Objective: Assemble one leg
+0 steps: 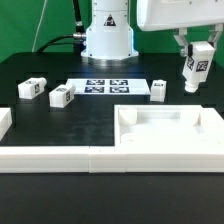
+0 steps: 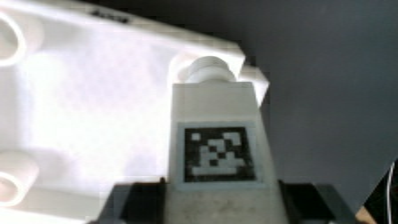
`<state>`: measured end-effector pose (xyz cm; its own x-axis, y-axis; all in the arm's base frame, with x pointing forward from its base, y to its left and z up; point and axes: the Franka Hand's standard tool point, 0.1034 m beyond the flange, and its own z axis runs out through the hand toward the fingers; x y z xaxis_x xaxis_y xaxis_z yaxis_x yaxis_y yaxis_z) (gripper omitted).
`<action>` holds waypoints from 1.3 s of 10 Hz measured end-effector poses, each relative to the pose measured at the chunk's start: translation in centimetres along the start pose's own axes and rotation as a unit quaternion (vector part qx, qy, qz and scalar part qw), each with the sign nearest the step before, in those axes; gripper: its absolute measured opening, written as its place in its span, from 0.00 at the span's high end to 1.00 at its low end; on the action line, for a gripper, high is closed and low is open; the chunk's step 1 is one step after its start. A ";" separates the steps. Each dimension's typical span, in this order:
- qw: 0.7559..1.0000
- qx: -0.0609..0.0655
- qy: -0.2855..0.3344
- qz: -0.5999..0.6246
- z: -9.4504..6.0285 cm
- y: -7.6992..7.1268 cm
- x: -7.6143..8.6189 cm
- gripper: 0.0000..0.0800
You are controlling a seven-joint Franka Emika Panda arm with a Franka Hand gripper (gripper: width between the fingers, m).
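Exterior view of a dark table (image 1: pixel 60 125) with white furniture parts. At the exterior view's right, the robot's gripper (image 1: pixel 198 52) hangs above the table, its two fingers pinching the upper part of the leg (image 1: pixel 197 72), a short white block with a black-and-white tag. The leg is in the air, nearly upright, above the far right corner of the large white tray-like piece (image 1: pixel 170 135).

In the wrist view, the leg (image 2: pixel 217 130) runs from between the dark fingers (image 2: pixel 128 205) out toward a rounded corner hole (image 2: pixel 214 68) of the tray-like piece (image 2: pixel 89 110). Its far end covers part of the hole. Whether the two touch cannot be told.

Three spare legs lie well apart from this one: two (image 1: pixel 32 88) (image 1: pixel 62 95) at the exterior view's left and one (image 1: pixel 158 90) just beside the marker board (image 1: pixel 105 86). Long border rails (image 1: pixel 50 158) run along the near edge.

The step in hand appears to be seating the leg in that corner hole. To do it well, the leg's end should sit squarely over the hole before any descent, with the leg truly vertical. The descent should be straight and slow, with the pinch firm so the block does not tip. A skewed entry would likely jam on the rim or shove the tray-like piece.
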<state>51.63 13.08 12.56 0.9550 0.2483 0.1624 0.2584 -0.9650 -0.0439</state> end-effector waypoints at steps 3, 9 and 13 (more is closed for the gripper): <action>1.000 0.000 -0.002 0.000 0.1 0.0 -0.1 0.63; 0.999 0.006 0.029 -0.035 2.2 2.6 9.6 0.63; 0.997 0.000 0.061 -0.046 2.4 3.0 10.2 0.63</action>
<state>62.47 12.94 11.71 0.9022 0.3241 0.2846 0.3447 -0.9384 -0.0239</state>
